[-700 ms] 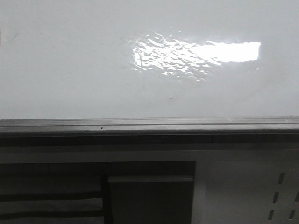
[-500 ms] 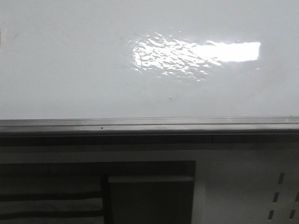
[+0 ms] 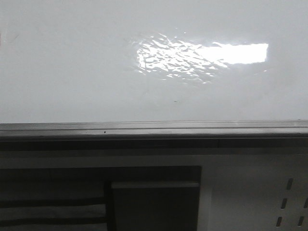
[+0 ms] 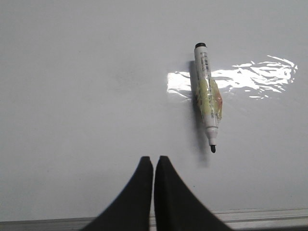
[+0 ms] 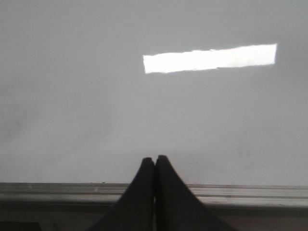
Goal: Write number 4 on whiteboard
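The glossy whiteboard (image 3: 72, 62) fills the front view, with a bright rippled reflection and a grey rail along its near edge; no grippers show there. No number 4 is visible on the board in any view. In the left wrist view an uncapped black marker (image 4: 208, 98) with a yellow label lies flat on the whiteboard (image 4: 86, 86), its tip pointing toward my left gripper (image 4: 154, 159). That gripper is shut and empty, a little to one side of the marker tip. My right gripper (image 5: 155, 158) is shut and empty over the whiteboard (image 5: 72, 106) near the rail.
A grey metal rail (image 3: 154, 128) borders the board's near edge, seen also as the rail (image 4: 269, 214) and the rail (image 5: 57, 190). Below it stand a dark shelf opening (image 3: 154, 197) and a dark grey perforated panel (image 3: 288, 202).
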### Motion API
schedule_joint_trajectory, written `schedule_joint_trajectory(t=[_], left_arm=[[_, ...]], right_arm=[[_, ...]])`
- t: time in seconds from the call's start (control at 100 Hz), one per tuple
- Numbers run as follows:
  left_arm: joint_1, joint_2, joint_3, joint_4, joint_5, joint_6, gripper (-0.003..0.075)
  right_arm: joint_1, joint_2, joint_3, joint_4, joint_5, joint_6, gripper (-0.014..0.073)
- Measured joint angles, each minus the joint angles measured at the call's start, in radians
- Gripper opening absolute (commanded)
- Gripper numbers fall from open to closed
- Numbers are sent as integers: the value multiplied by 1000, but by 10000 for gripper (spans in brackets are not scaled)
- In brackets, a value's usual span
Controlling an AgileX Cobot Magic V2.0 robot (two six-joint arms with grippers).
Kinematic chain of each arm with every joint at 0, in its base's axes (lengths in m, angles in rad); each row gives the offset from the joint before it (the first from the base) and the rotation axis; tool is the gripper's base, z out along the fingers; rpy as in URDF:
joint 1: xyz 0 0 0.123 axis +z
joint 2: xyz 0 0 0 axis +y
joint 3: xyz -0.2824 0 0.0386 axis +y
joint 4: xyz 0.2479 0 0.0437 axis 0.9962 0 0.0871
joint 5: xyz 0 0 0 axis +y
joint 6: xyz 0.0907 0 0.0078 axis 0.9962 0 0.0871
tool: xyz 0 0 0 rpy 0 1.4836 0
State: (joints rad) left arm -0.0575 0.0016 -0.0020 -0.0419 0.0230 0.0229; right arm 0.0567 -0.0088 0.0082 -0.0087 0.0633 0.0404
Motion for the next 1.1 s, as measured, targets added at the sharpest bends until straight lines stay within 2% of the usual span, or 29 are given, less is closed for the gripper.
schedule_joint_trajectory(t=[0.49,0.62,0.82,0.98,1.1], left_arm=[[0,0,0,-2,-16,0,-20],[0,0,-9,-57,-40,0,-20],[0,21,-190,-108,125,0,-20],[0,138,-388,-112,281,0,-20],[0,257,-502,-105,375,0,-20]], right_arm=[[0,0,0,0,-69,0,-71],[0,0,-2,0,-85,-2,-71],[0,0,-105,9,37,-2,-71],[0,49,-299,9,178,-2,-71],[0,143,-443,-40,318,-2,-71]])
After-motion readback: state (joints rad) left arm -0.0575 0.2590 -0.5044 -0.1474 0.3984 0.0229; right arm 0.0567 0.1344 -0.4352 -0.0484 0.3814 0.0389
